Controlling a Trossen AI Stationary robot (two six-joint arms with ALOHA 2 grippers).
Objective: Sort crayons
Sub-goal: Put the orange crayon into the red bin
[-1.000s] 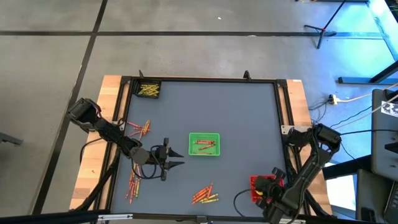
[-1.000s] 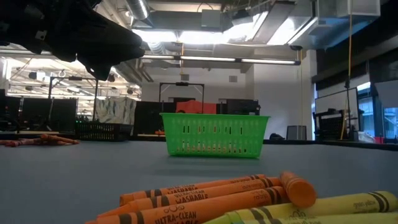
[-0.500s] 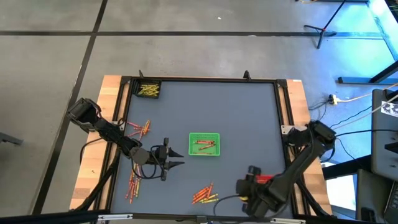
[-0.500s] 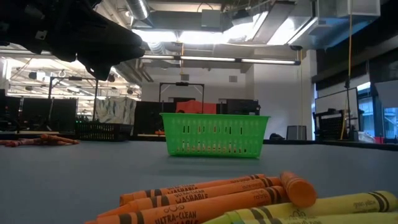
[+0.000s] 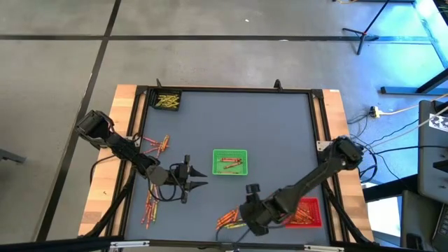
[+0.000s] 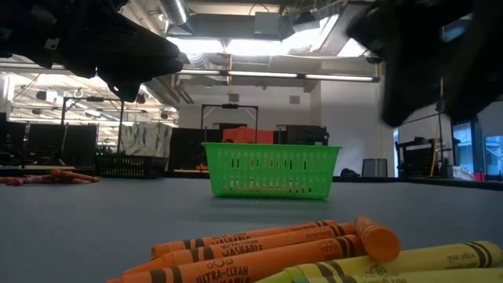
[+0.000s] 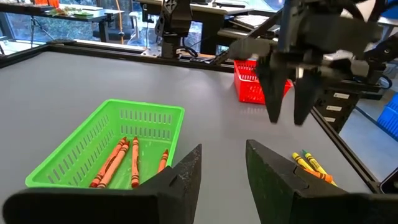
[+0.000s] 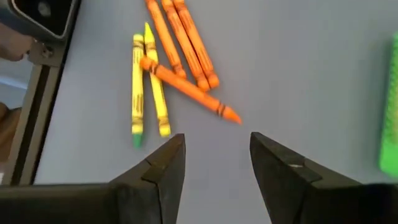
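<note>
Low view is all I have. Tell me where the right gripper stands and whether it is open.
Observer: The right gripper hangs by the orange and yellow crayon pile nearest your camera, fingers open and empty.
Operator: Report what is in the green basket.
Observer: The green basket holds a few orange crayons lying on its floor.
Operator: Now give me the left gripper.
Observer: The left gripper waits open and empty, apart from the green basket and pointing toward it.

Orange crayons [image 7: 121, 160] in green tray [image 7: 81, 155], beyond the left gripper's [image 7: 222, 171] parted fingers [image 7: 186, 174].
</note>
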